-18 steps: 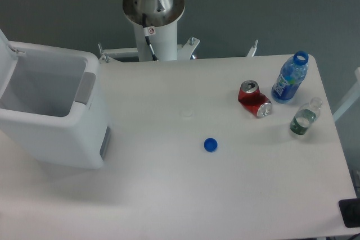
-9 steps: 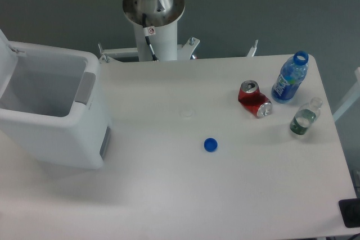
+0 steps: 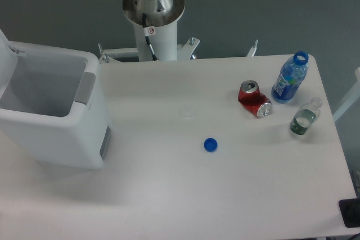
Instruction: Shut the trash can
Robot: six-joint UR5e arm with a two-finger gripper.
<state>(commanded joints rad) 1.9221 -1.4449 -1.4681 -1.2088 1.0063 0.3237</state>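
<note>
— Where is the trash can found?

— It is seen at the left edge of the frame, on the white table. It is a large white boxy bin, and its top is open, so that the grey inside is shown. The lid is raised at the far left edge, and only a part of it is caught in the frame. A grey latch strip is set on the rim facing the middle of the table.

— And the claw?

— It is not seen at all. Only the arm's round base and white column are shown at the top centre, with a bit of the blue-ringed joint above. Whether the fingers are apart or together cannot be told.

— What else is laid out?

— A crushed red soda can is seen at the right, just beside a capped blue bottle in the upper right. A small clear bottle is placed below that one. A blue cap is found near the centre, well apart from the bin.
</note>
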